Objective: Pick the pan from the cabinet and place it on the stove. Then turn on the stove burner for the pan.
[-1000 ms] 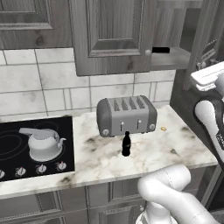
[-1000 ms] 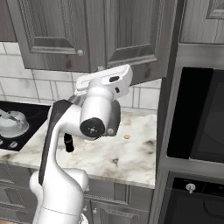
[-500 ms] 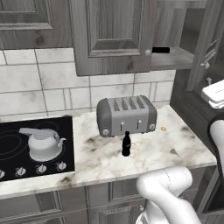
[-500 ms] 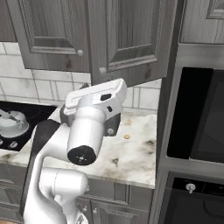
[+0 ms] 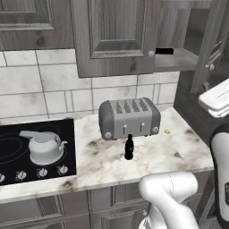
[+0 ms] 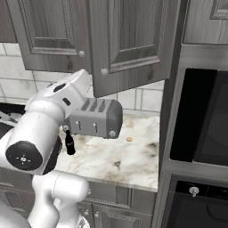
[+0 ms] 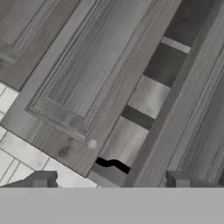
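The end effector (image 7: 107,180) stands open, its two dark fingertips (image 7: 40,178) spread wide and empty. Straight ahead of it hangs the cabinet (image 7: 83,78), one door swung ajar. In the gap beyond the tips, the pan's black handle (image 7: 113,164) pokes over the lower shelf edge. The stove (image 5: 27,147) carries a kettle (image 5: 44,146).

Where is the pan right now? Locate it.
The pan sits on the bottom shelf of the open cabinet, above the toaster; in the left base view just its black handle tip pokes out past the left door's edge.
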Robot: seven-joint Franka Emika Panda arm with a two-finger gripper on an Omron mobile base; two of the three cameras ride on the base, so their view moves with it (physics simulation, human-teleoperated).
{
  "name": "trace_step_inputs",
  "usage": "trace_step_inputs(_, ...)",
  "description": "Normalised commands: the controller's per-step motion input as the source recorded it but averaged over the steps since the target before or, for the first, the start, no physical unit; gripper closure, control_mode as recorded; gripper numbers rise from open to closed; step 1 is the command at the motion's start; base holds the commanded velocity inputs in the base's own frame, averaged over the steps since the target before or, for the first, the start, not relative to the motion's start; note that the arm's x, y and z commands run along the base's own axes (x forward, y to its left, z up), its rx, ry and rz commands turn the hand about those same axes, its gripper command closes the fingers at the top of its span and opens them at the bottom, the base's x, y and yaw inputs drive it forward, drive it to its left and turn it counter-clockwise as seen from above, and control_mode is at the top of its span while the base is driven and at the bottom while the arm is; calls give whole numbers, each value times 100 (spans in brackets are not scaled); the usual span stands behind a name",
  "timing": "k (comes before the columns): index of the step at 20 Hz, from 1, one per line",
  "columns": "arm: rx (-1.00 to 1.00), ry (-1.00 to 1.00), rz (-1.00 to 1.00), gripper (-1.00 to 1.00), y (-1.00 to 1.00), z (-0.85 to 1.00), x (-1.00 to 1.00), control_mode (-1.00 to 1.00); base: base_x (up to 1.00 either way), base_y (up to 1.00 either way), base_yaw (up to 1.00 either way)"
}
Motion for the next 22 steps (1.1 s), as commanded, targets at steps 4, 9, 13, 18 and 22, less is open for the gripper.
trace_step_inputs(4,-20,1,-19,-100,93,0,1,-100,0,0,0)
trace_step_inputs(9,-24,9,-30,-100,73,0,23,-100,0,0,0)
trace_step_inputs(13,-25,19,-40,-100,37,0,53,-100,0,0,0)
trace_step_inputs(18,-21,25,-36,-100,3,0,68,-100,0,0,0)
trace_step_inputs(22,-16,25,-27,-100,-9,-3,70,-100,0,0,0)
